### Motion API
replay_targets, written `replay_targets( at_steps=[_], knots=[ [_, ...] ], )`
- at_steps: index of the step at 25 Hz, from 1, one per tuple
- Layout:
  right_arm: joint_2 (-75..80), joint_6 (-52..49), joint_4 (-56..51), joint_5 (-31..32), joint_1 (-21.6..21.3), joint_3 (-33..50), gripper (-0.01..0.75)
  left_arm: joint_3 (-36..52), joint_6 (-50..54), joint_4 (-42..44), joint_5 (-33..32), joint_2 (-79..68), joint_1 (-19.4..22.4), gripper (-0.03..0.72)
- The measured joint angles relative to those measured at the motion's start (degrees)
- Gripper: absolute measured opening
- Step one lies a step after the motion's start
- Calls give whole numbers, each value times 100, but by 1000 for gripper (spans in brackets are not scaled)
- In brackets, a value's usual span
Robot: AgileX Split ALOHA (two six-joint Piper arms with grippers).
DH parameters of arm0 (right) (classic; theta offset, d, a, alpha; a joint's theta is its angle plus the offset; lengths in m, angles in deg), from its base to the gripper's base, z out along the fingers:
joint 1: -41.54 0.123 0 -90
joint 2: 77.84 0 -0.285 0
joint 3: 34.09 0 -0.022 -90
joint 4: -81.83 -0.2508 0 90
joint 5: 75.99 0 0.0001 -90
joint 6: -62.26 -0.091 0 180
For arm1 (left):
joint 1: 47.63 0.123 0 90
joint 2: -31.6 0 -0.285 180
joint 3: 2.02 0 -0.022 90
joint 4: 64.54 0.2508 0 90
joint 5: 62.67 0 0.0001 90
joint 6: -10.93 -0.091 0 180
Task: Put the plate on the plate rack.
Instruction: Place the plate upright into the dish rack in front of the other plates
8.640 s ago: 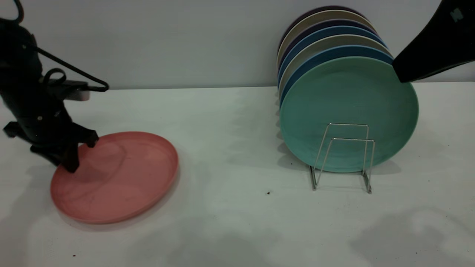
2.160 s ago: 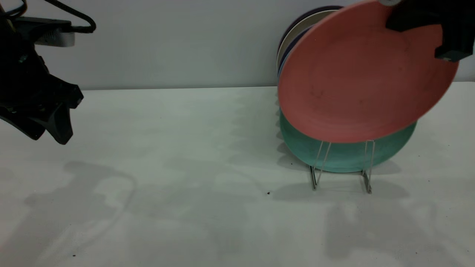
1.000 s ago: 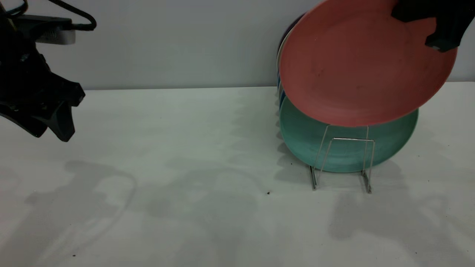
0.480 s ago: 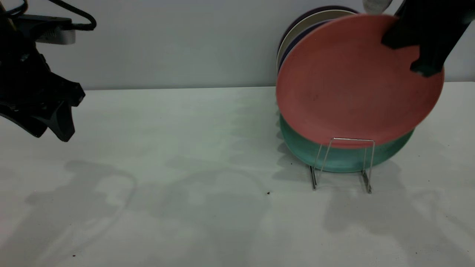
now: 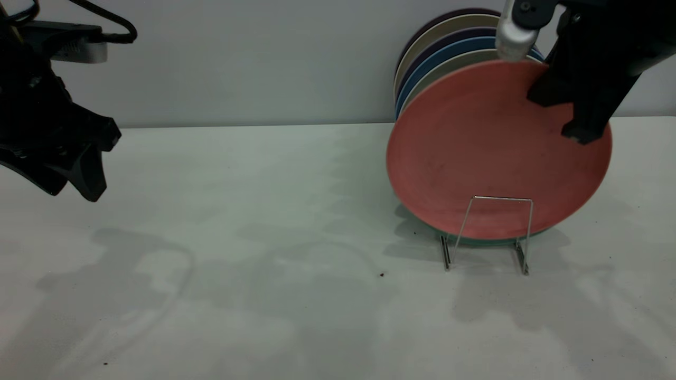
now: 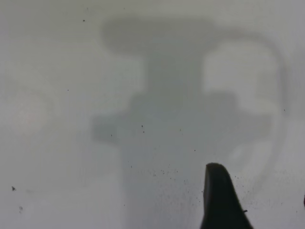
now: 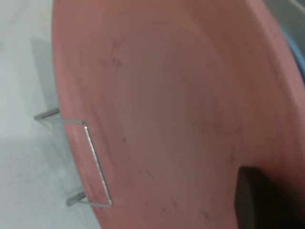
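Salmon plate being lowered into the front slot of the wire rack, gripped at its upper edge.

Exterior view: the right gripper pinches the top right rim of the round matte salmon-pink plate, upright behind the front loop of the thin silver wire plate rack, before a row of upright cream and blue plates. The left gripper, fingers spread, hangs well apart over the white table.
Left wrist view: one dark fingertip above bare table.
Right wrist view: the plate's scuffed face fills the frame, the rack loop crossing it.
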Motion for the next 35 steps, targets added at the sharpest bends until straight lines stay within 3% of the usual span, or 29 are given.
replay_targets(
  at_steps=[10, 17, 20, 35],
  knots=[
    [257, -134, -2, -97, 0, -31, 77, 0, 0, -7, 5, 0, 0, 452],
    [257, -339, -36, 7, 0, -31, 267, 0, 0, -19, 5, 0, 0, 452],
    [257, -441, -42, 122, 12, -31, 314, 0, 0, -19, -6, 0, 0, 452],
    [-288, -647, -126, 696, 223, -31, 323, 0, 0, 2, -172, 0, 0, 452]
  ],
)
